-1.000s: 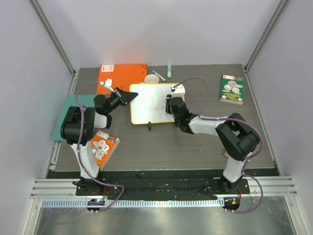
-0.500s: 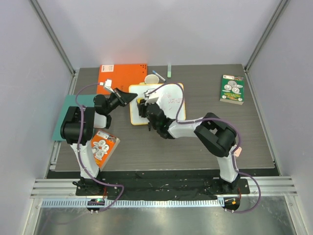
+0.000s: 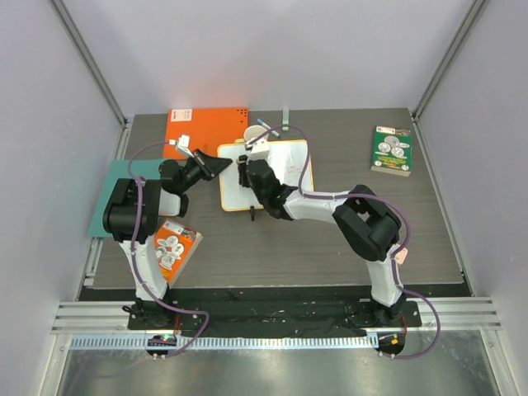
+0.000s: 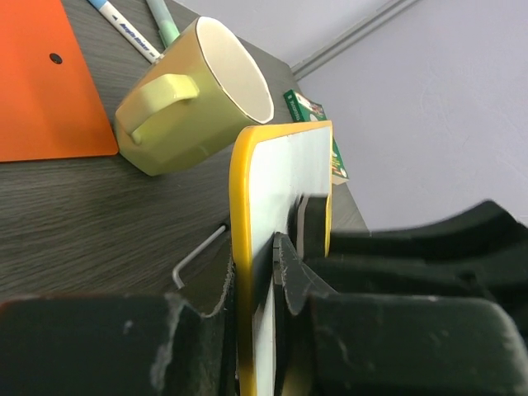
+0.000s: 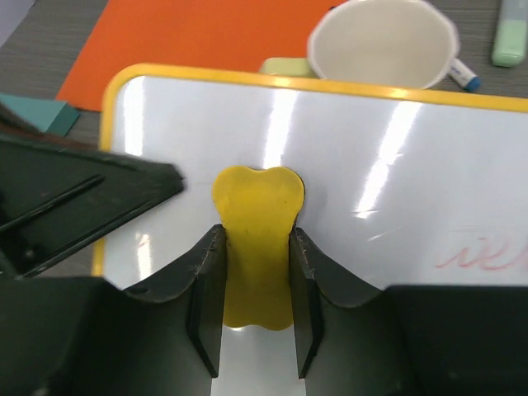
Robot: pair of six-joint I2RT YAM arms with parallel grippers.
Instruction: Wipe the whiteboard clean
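The whiteboard [image 3: 285, 169], white with a yellow-orange rim, is held up over the table's middle. Faint red scribbles [image 5: 487, 256] remain on its right part. My left gripper [image 3: 221, 165] is shut on the board's left edge. In the left wrist view the rim [image 4: 239, 190] runs between the jaws of the left gripper [image 4: 256, 264]. My right gripper [image 5: 256, 235] is shut on a yellow eraser [image 5: 258, 198], which presses on the board's upper left area near the left gripper. The right arm [image 3: 322, 206] covers much of the board from above.
A pale green mug [image 3: 256, 134] and markers [image 4: 124, 29] sit just behind the board, next to an orange notebook [image 3: 202, 128]. A teal sheet [image 3: 124, 194] and a card pack [image 3: 173, 247] lie left. A green book [image 3: 392, 151] lies far right. A hex key [image 4: 198, 256] rests by the board.
My right gripper has swept the eraser from the board's right side across to its upper left. The board has turned slightly. The left gripper stays on the board's edge.
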